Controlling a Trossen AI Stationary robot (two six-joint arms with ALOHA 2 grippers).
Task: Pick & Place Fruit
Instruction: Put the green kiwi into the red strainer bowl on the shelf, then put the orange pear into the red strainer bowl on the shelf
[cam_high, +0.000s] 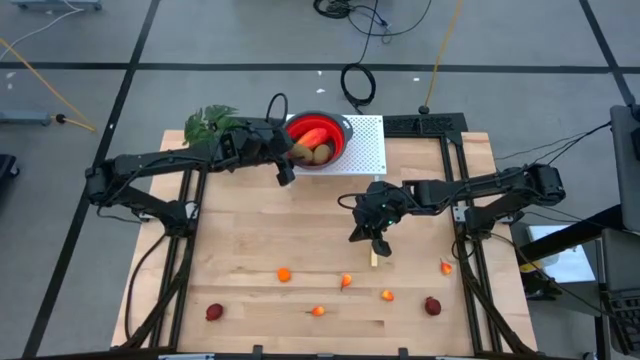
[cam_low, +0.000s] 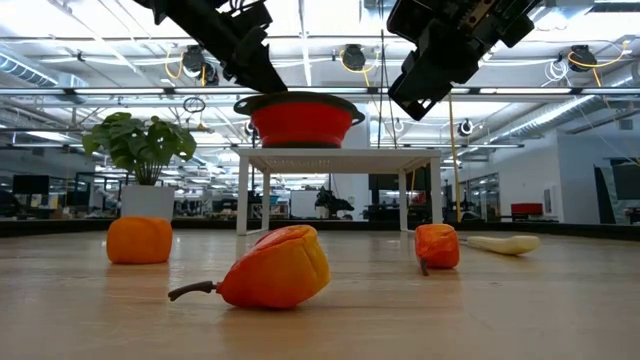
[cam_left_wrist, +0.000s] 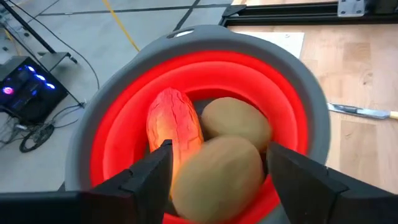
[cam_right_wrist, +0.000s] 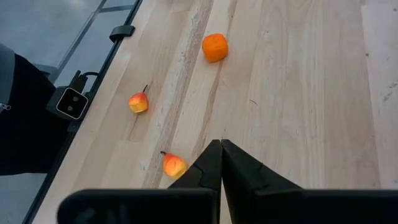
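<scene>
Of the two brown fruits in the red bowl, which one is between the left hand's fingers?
The nearer brown fruit, between the open left hand; the other brown fruit lies behind it.

Your left end effector (cam_high: 296, 155) hangs with fingers spread at the table's far edge. Your right end effector (cam_high: 372, 238) hovers mid-table, fingers pressed together.

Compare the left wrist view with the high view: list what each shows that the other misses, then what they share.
Only the left wrist view: the left hand seen close up, its fingers either side of a brown oval fruit over the bowl, and a second brown fruit clearly separate.

Only the high view: the right hand above the table, small orange fruits and dark-red fruits scattered along the near edge, and the leafy plant.

Both: the red bowl and the red-yellow oblong fruit inside it.
</scene>
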